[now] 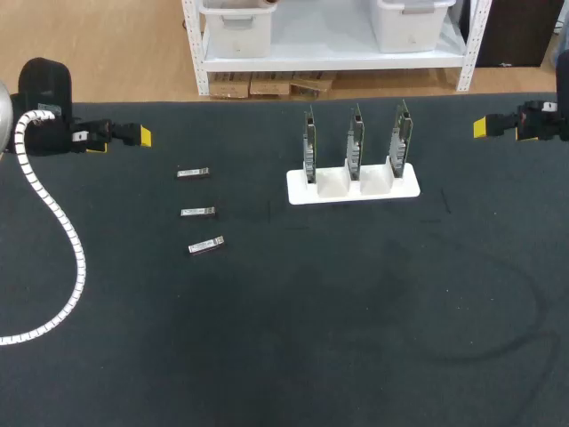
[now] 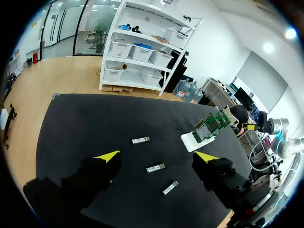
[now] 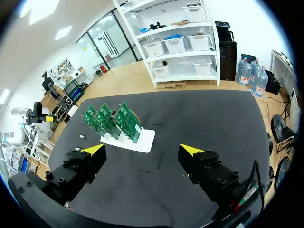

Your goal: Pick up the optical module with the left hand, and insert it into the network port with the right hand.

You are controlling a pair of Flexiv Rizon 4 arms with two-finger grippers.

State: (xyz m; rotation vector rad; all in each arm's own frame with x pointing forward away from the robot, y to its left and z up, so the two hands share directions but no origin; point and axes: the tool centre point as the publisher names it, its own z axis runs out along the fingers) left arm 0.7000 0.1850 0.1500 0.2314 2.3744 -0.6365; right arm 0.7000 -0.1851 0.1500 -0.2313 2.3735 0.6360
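- Well, closest in: white conduit (image 1: 62,240) trailing off left arm over near-left tabletop (image 1: 293,356). Could snag or drag once that arm swings down.
- Nearest module (image 1: 205,246): flat on tabletop, a bit skewed vs. the other two. If pinched w/o matching its angle, prob. twists or squirts out of the yellow tips.
- Middle module (image 1: 197,212), then far module (image 1: 193,173): same loose column, apart from each other, well left of holder. With jaws spread this wide, easy to nudge a neighbour while closing on one.
- White holder (image 1: 302,189), mid-tabletop, w/ 3 upright cards (image 1: 356,142): looks free-standing, so a hard push into a port may shove or tip it. Port openings not discernible from these views, so alignment would be guesswork. Wrong end fwd = no insertion.
- Farthest back, left gripper (image 1: 138,136): fingers wide apart, empty, at far-left edge, left of far module and not touching it.
- Right gripper (image 1: 483,127): also spread open, holding nothing, at far-right edge, well apart from holder. Handover likely the weak spot: if such a small part is gripped mid-body by left, little remains for right to take, so drop or tilt poss.
- Brands/writing: none legible. Pale label patches on modules too small to read; nothing readable on cards or holder.
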